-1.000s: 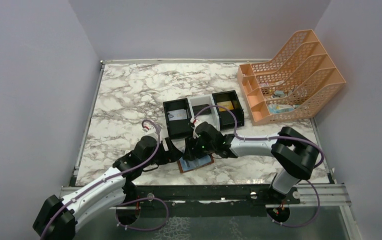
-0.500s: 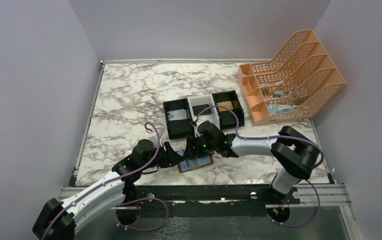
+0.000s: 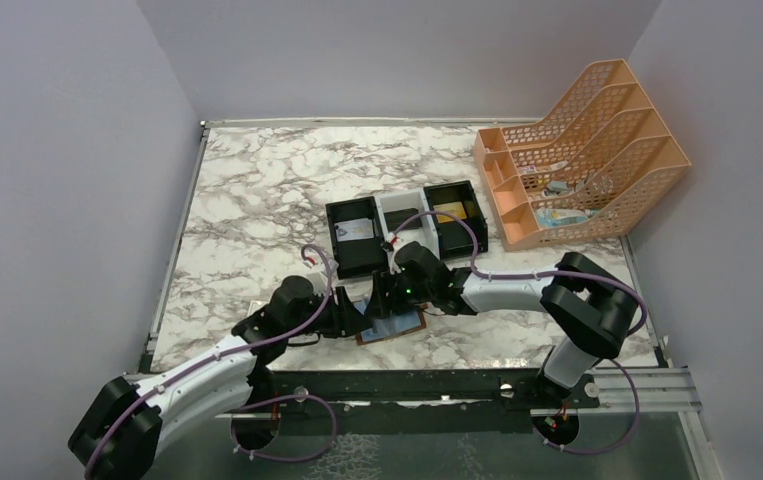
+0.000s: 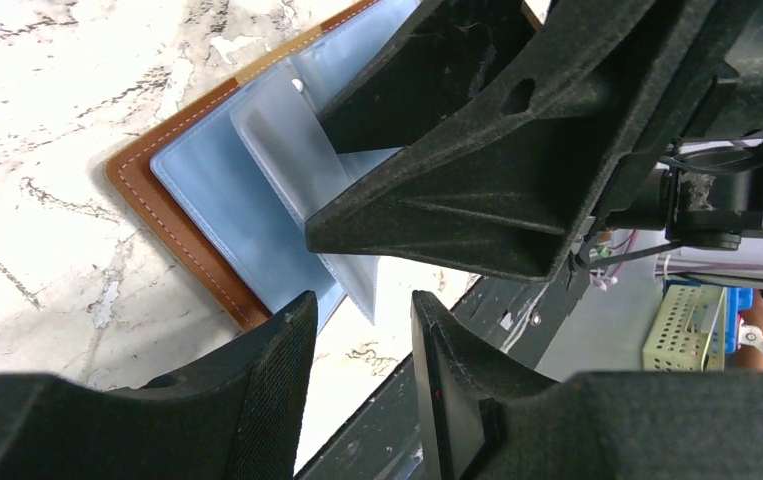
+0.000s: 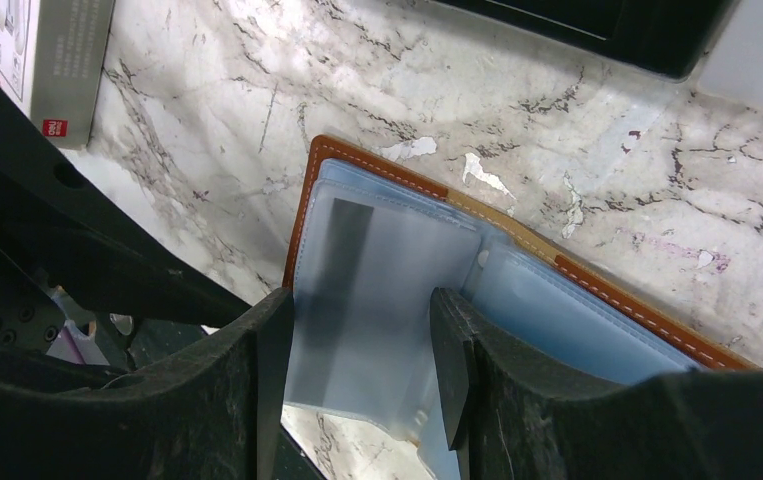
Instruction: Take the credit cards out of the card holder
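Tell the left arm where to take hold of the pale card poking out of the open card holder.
Pinch the credit card by its free end, which overhangs the card holder toward the table's near edge. Come in from that side, where the open left gripper faces it; the right gripper sits over the rest.

Marble desk, white with grey veins. Card holder lies open, flat, close to near edge, about centre. Black-and-white tray mid-desk, just beyond card holder. Orange rack at far right corner. Grey box with red mark near card holder, toward left edge.
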Motion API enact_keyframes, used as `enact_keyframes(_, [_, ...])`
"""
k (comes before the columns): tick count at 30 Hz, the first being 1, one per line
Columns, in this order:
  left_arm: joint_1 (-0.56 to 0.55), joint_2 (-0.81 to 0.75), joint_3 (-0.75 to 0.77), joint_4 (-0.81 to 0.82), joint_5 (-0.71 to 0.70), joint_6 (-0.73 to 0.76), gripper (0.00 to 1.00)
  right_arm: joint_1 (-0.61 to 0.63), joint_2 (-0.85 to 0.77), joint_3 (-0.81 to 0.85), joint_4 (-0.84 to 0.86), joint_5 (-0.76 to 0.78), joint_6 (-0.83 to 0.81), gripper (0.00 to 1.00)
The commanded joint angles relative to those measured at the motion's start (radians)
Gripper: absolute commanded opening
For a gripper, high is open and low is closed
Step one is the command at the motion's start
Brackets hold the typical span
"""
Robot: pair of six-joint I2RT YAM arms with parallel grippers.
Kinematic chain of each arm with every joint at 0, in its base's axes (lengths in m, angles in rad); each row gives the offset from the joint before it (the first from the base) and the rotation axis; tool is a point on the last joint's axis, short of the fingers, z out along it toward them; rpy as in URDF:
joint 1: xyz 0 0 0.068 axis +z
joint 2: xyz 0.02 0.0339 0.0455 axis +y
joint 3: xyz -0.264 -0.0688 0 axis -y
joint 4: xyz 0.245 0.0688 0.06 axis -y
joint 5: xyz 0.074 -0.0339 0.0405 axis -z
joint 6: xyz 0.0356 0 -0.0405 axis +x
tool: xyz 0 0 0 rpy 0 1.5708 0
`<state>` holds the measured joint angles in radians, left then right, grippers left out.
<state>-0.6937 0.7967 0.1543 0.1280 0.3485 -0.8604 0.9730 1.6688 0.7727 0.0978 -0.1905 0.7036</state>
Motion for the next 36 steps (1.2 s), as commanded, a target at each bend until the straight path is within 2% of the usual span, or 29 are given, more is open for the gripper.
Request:
enact_keyframes(1, [0.001,-0.034,-0.001,-0.003,0.035,0.036,0.42,0.001,0.033,-0.033,-0.057,-0.012,0.008,0.52])
enact_keyframes(7, [-0.003,0.033,-0.015,0.115,0.04,0.015,0.41,0.0,0.024,-0.032,-0.053,-0.018,0.007,0.52])
enact_keyframes(14, [-0.022,0.127,0.006,0.127,0.018,0.056,0.38,0.001,0.024,-0.024,-0.051,-0.022,0.014,0.52])
enact_keyframes(27, [-0.064,0.238,0.022,0.253,-0.025,0.034,0.29,-0.001,0.005,-0.016,-0.043,-0.049,0.027,0.52])
enact_keyframes(36, [-0.074,0.265,0.033,0.273,-0.046,0.018,0.36,-0.001,-0.101,-0.04,-0.037,0.006,0.07,0.63])
